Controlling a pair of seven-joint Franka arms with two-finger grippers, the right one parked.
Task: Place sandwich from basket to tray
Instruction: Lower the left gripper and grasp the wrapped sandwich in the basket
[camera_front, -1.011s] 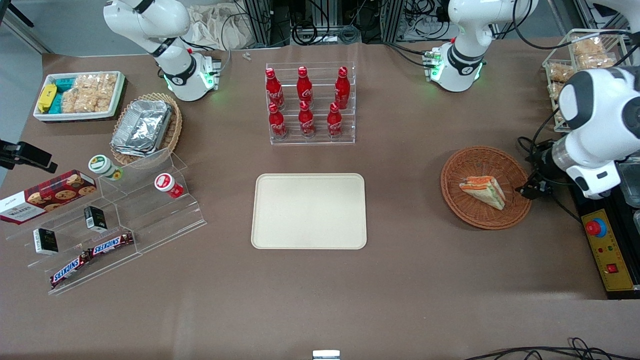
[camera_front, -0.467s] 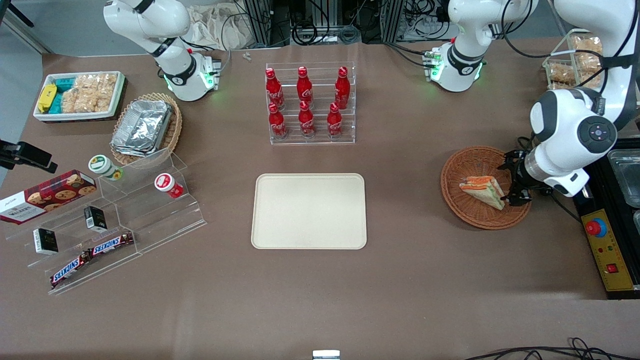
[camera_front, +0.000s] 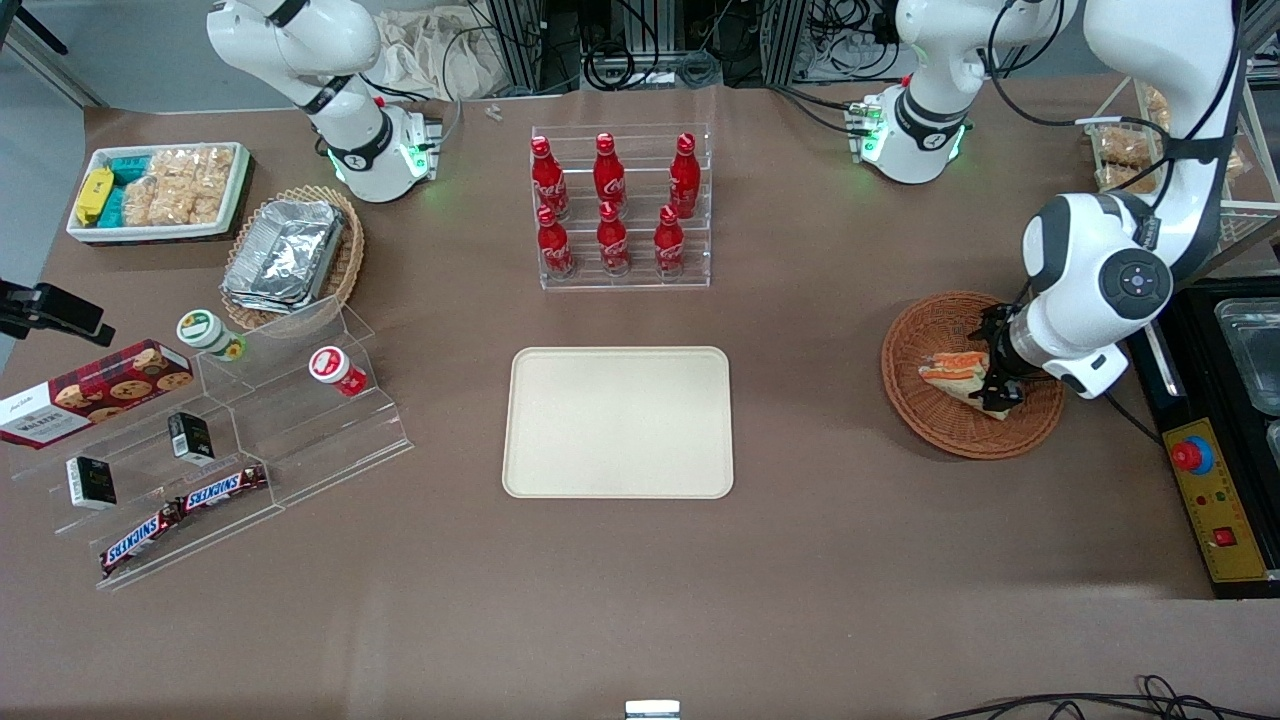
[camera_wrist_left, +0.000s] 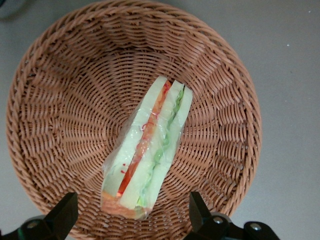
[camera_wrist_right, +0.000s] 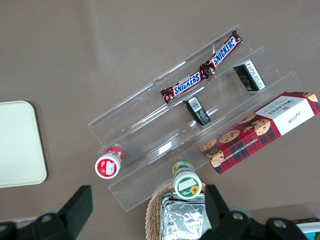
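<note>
Sandwich lies in the basket, on the woven floor near the middle, w/ its cut face up: orange-red and green filling strips show between pale bread layers. In the front view the sandwich has its long axis running from the basket's center toward the rim nearest the camera and the working arm's end of the surface; that end is hidden under the tool. Orange-red layer sits on the edge farther from the front camera.

Tool is low over the basket, directly above the sandwich. Wrist view shows its two fingers spread wide, released, one each side of the sandwich's wider end, not touching it; nothing held.

Tray sits flat mid-surface, well apart from the basket, toward the parked arm's end from it. Rack of red bottles stands farther from the front camera than the tray.
</note>
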